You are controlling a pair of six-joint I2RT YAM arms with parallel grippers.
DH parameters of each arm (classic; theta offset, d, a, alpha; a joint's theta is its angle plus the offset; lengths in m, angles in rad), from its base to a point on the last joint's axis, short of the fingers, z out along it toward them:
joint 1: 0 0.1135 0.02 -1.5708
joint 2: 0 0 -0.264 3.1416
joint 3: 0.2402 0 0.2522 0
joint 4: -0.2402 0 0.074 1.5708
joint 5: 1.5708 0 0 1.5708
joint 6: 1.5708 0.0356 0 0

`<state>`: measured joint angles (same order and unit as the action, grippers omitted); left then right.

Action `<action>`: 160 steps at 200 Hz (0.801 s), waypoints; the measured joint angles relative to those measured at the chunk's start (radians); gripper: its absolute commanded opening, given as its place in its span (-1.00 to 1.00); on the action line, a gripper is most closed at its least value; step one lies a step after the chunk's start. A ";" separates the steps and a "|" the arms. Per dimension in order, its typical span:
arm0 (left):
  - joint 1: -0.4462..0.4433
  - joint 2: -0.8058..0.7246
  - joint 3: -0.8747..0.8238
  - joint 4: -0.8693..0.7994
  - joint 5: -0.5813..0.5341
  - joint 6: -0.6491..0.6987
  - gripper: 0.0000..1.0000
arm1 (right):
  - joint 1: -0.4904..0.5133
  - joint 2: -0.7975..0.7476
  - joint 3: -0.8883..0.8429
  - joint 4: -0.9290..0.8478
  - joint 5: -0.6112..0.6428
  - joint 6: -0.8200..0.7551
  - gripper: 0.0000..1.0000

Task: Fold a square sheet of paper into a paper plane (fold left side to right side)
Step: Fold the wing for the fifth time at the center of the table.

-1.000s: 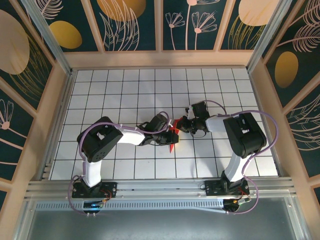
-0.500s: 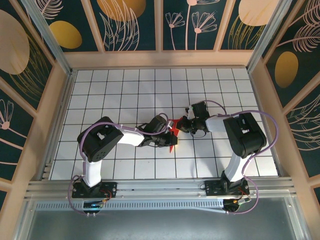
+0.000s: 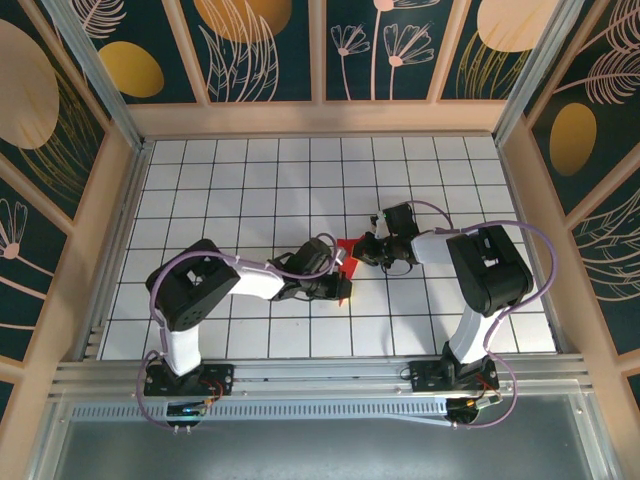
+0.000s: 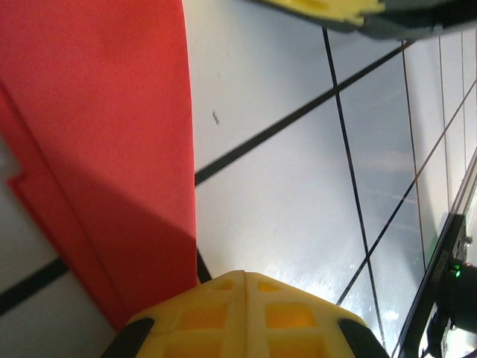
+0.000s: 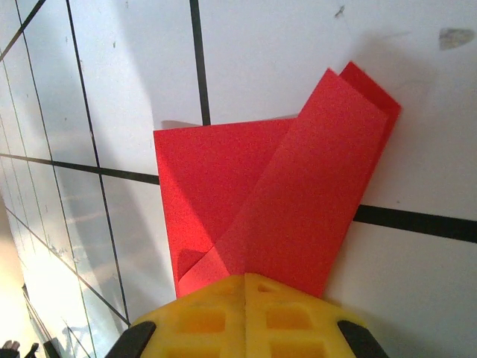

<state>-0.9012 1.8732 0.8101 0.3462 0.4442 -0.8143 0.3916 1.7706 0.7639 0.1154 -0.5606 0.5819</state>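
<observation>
The square sheet of paper is bright red and folded into a narrow, layered shape on the white grid table, between the two arms. In the right wrist view the paper shows a diagonal flap over a flat layer. My right gripper is shut, its yellow tips resting on the paper's far end. My left gripper is shut too, its tip low over the table at the straight edge of the paper. Nothing is clamped between either pair of fingers.
The table is white tiles with black grid lines, walled by wooden panels on three sides. An aluminium rail runs along the near edge. A yellow finger of the right gripper shows at the top of the left wrist view.
My left gripper has slid toward the near edge along the paper, still shut. The right gripper has stayed in place on the paper.
</observation>
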 measured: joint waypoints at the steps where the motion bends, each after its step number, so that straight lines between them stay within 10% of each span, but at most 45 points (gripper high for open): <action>1: -0.001 -0.002 -0.002 0.000 0.000 0.001 -1.00 | 0.000 0.000 0.000 0.000 0.000 0.000 -1.00; 100: 0.029 -0.215 -0.098 -0.148 0.011 0.035 -1.00 | 0.000 0.000 0.000 0.000 -0.006 0.000 -1.00; 160: 0.075 -0.087 0.028 -0.130 0.054 0.025 -1.00 | -0.001 0.000 0.000 0.000 -0.008 0.001 -1.00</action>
<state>-0.8265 1.7859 0.8379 0.2165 0.4984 -0.7895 0.3904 1.7706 0.7639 0.1158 -0.5690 0.5827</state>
